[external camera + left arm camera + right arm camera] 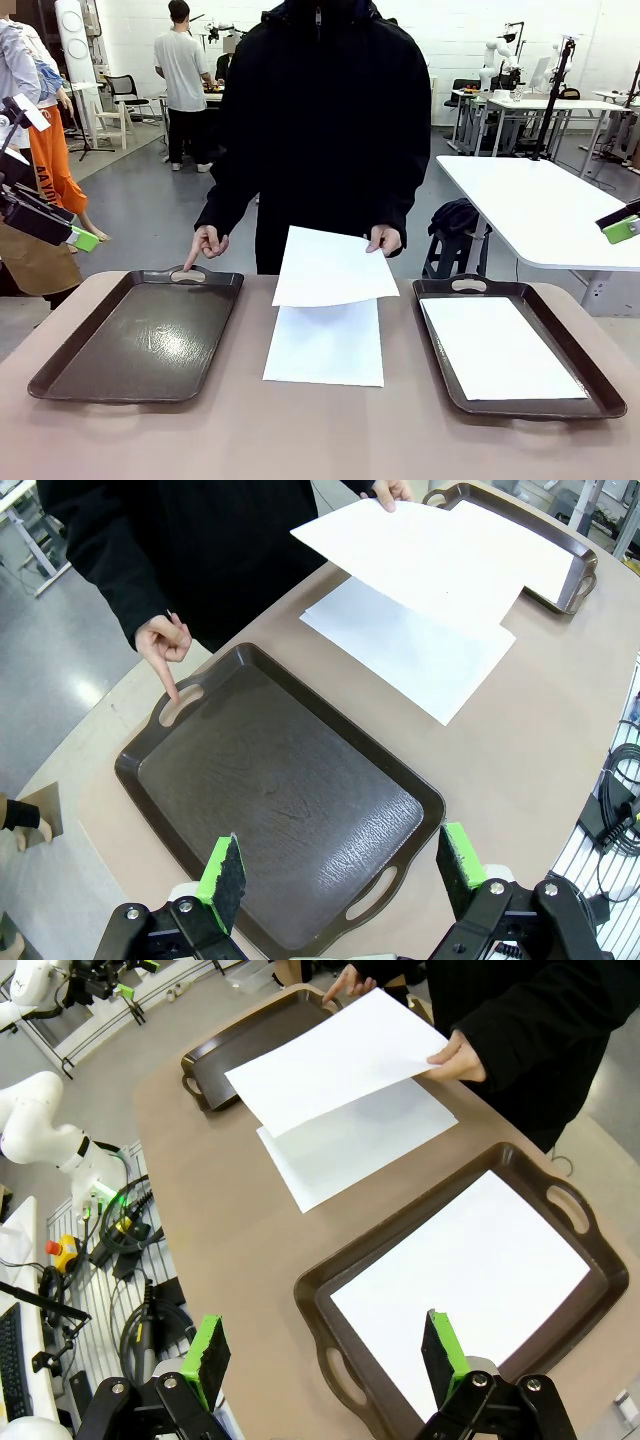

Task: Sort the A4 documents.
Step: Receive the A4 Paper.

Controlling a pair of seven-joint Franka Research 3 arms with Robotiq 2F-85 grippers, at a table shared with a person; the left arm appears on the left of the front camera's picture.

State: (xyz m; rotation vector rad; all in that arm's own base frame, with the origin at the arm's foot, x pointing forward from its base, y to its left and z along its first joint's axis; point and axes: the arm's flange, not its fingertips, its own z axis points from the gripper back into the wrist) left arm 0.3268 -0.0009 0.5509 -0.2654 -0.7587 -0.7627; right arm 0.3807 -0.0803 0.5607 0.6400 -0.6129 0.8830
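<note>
My left gripper (342,862) & right gripper (325,1345) gape wide, empty. Person offers 1 sheet (335,265), hand (205,243) points at empty tray (140,345). Next: pinch sheet's edge, prob w/ left.

Left fingers (224,878) spread wide — right fingers (441,1348) too.

The place is a robotics lab in a large open hall. A smooth grey floor (140,210) runs back to a white painted brick wall (460,30). Long white rectangular work tables (540,205), a black wheeled office chair (122,90) and a tall black equipment stand (552,95) stand about it. Tangled black cables (135,1245) and a yellow box with a red push button (58,1251) lie low at one side.
</note>
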